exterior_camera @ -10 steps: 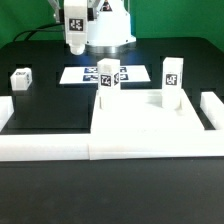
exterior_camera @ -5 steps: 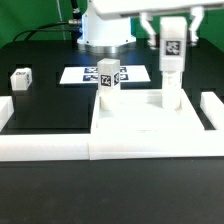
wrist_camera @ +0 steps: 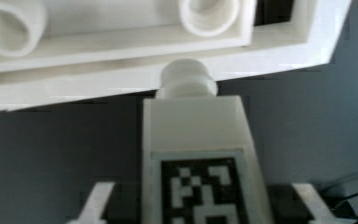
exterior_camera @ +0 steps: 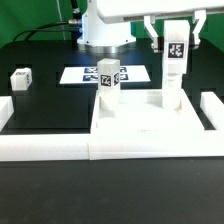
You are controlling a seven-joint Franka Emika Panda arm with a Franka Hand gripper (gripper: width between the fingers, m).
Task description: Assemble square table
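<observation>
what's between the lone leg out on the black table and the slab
Nothing: in the exterior view, only bare black table separates the leg from the slab.

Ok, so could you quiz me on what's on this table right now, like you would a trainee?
1. True or false: the robot's hand is empty.
2. Where does the small white tagged block, off by itself, lie? A) on the black tabletop; B) in the hand; C) on a red tray.
3. On which side of the exterior view is the tall white leg with a black-and-white tag that the hand grips?

Key: 1 false, since the hand is closed on the tall leg; 2 A; 3 the exterior view's right.
</observation>
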